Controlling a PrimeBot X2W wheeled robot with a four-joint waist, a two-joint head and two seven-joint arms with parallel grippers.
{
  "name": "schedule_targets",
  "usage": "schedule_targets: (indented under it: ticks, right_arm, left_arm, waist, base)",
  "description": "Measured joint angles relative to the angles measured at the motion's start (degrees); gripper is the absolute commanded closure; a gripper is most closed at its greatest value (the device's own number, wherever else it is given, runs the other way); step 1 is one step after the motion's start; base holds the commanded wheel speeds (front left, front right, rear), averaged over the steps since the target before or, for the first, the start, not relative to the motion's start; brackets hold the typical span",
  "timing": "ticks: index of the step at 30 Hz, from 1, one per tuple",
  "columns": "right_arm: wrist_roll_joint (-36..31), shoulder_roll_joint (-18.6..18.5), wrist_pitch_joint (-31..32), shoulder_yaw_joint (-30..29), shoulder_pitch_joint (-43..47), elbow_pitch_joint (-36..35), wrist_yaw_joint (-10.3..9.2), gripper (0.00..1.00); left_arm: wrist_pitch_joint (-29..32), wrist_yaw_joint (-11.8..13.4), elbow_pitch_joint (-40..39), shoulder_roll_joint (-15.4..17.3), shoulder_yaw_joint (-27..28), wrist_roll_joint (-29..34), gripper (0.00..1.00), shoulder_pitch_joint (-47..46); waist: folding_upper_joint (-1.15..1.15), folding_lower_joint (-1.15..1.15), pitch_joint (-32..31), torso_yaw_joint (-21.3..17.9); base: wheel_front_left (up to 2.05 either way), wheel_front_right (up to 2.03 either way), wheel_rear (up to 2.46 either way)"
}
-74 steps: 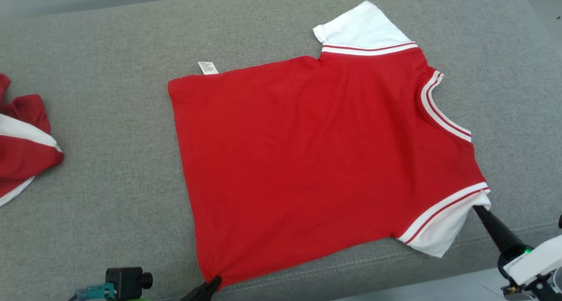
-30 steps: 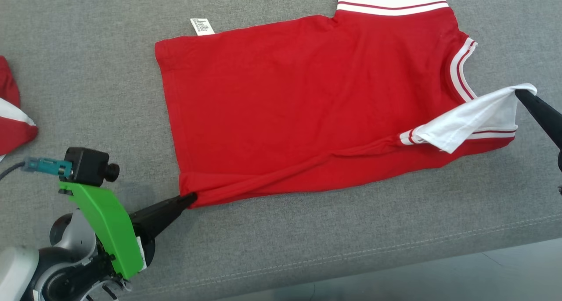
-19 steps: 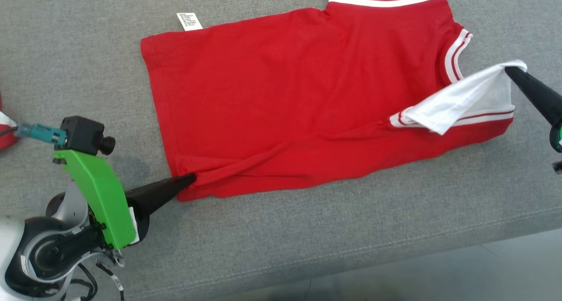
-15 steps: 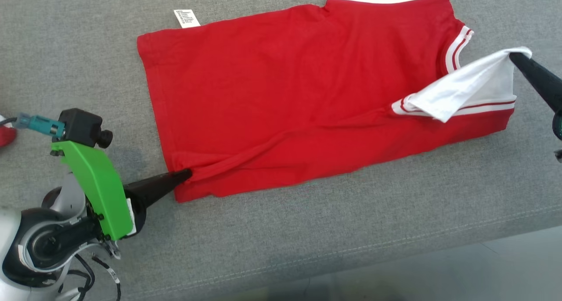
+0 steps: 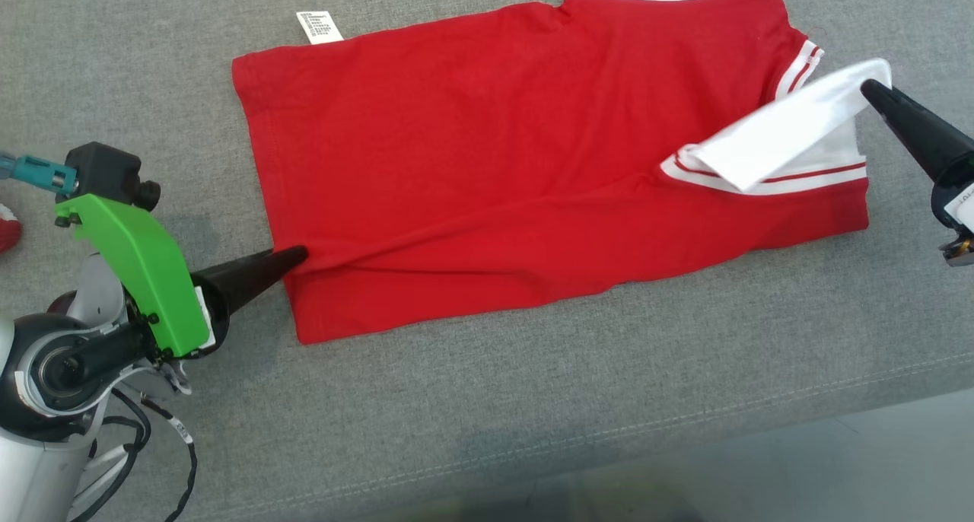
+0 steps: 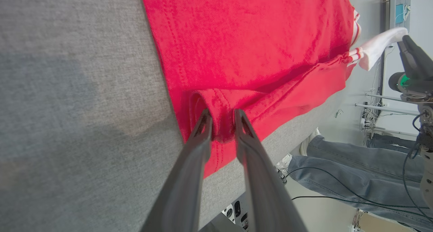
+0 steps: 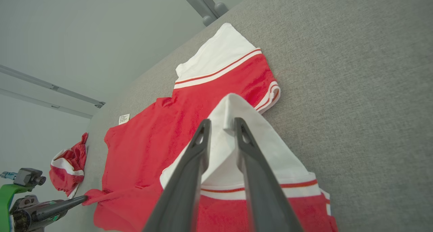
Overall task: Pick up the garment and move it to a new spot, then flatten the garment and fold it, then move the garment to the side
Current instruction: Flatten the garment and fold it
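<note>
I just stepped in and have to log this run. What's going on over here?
The robot is partway through folding a red T-shirt spread on a grey fabric surface. Its left gripper is opening to release the near hem corner. Its right gripper is opening to release the near white sleeve, still raised over the shirt's body. The far side lies flat.

Centre frame, my left gripper (image 6: 221, 116), two long dark fingers, is letting go of a rolled hem fold of the red jersey garment (image 6: 250, 46), which lies on the grey woven cushion (image 6: 74, 73). Upper right, the right gripper (image 6: 403, 40) is letting go of its raised white sleeve (image 6: 379, 46). A person's blue-jeaned legs (image 6: 341, 171) show lower right.
</note>
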Motion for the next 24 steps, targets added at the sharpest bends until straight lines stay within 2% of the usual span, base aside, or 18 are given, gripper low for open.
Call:
schedule_targets:
  ticks: [9, 14, 18, 24]
  right_arm:
    - [-5.3, 0.7, -4.9, -0.1, -2.3, 3.8, -0.21, 0.00]
    - [-8.0, 0.6, -6.6, 0.9, -1.7, 4.1, 1.10, 0.00]
    - [-9.4, -0.2, -7.8, 1.7, 2.5, 4.6, 1.11, 0.00]
    - [-11.5, -2.2, -8.5, 3.0, 9.9, 7.2, 1.09, 0.00]
  left_arm:
    - [-3.3, 0.0, 3.6, -2.3, 2.0, 0.9, 0.00, -0.9]
    - [-7.3, 0.0, 2.0, -2.3, 4.1, 3.2, 0.00, -0.6]
    - [-10.5, 0.0, 0.5, -3.0, 4.6, 3.9, 0.00, 3.5]
    - [-13.8, 0.0, 0.4, -6.4, 2.9, 3.9, 0.00, 12.0]
  waist:
    - [0.00, 0.00, -0.6, 0.0]
    - [0.00, 0.00, -1.9, 0.0]
    - [0.00, 0.00, -3.0, 0.0]
    - [0.00, 0.00, -4.3, 1.0]
  base:
    - [0.00, 0.00, 0.00]
    - [0.00, 0.00, 0.00]
    - [0.00, 0.00, 0.00]
    - [0.00, 0.00, 0.00]
